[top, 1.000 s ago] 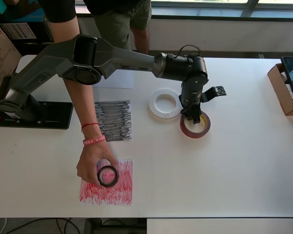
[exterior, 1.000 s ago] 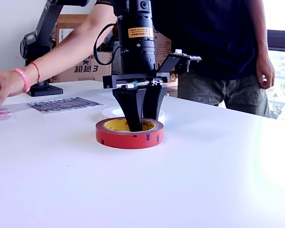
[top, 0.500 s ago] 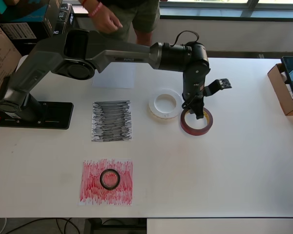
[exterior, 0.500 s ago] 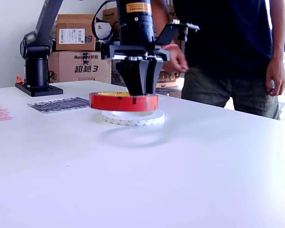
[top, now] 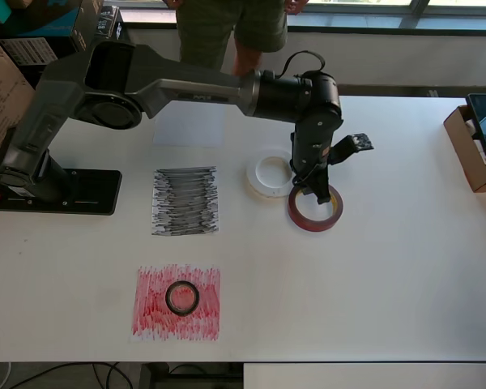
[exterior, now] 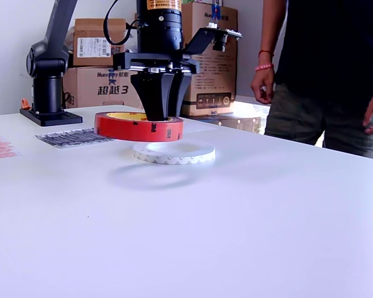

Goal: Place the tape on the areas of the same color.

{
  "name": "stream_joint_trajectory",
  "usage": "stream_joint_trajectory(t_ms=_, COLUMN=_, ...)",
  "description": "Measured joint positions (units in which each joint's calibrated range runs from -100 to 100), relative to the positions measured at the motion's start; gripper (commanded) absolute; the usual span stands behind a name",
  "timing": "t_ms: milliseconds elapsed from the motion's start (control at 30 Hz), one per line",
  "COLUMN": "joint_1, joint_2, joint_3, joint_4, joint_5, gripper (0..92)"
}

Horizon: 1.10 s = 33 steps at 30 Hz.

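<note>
One large dark-red tape roll with a yellowish core (exterior: pixel 138 126) hangs clear of the white table (exterior: pixel 236 223), its far wall pinched in the black gripper (exterior: pixel 160 113), whose jaws stand nearly closed. It hovers beside the wide flat white tape roll (exterior: pixel 174 152). The small black tape roll (top: pixel 180 297) lies on the scribbled red patch (top: pixel 176 302).

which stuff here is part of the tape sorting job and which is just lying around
Part of the job:
- red tape, held by the tool
- white tape
- black tape, on the red patch
- black patch
- white sheet

Just lying about:
- cardboard boxes
- open box at the table edge
</note>
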Motion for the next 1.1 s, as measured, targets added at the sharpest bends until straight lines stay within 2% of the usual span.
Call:
stream_joint_trajectory(t_ms=233, joint_1=-1.4, joint_2=-9.1, joint_3=13.0, joint_4=-2.7, joint_5=-5.9, gripper=0.0)
stream_joint_trajectory(t_ms=667, joint_1=-2.9, joint_2=-38.5, joint_3=47.9, joint_4=-18.4, joint_5=-13.0, gripper=0.0)
stream_joint_trajectory(t_ms=900, joint_1=-7.5, joint_2=-50.4, joint_3=63.5, joint_4=-21.3, joint_5=-16.6, gripper=0.0)
stream_joint_trajectory(t_ms=1100, joint_1=-13.0, joint_2=-55.0, joint_3=72.1, joint_4=-21.4, joint_5=-19.3, gripper=0.0)
